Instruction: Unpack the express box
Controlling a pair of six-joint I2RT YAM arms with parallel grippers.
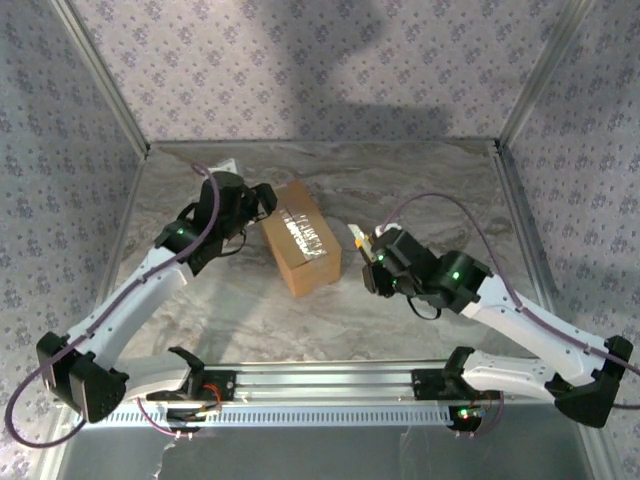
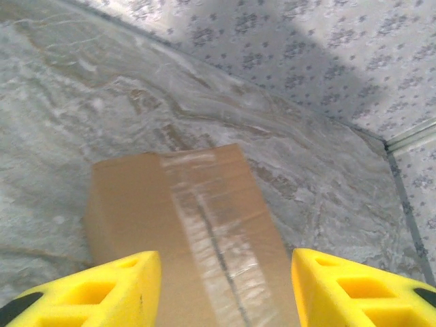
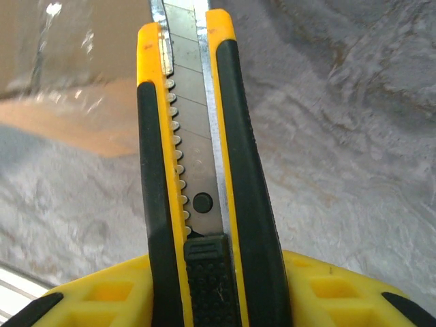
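Note:
The express box (image 1: 300, 238), a small brown carton with shiny clear tape (image 2: 204, 218) along its top seam, lies closed on the marble table. My left gripper (image 1: 265, 200) hovers at the box's far left end. In the left wrist view its yellow fingers (image 2: 116, 289) stand apart over the box (image 2: 143, 211) top, holding nothing. My right gripper (image 1: 368, 255) is just right of the box, shut on a yellow-and-black utility knife (image 3: 197, 170) with its blade slid out. The blade points toward the box (image 3: 68, 48), a short gap away.
Patterned walls enclose the marble table (image 1: 420, 190) on three sides, with metal posts at the back corners. A metal rail (image 1: 320, 385) runs along the near edge between the arm bases. Bare table lies behind and in front of the box.

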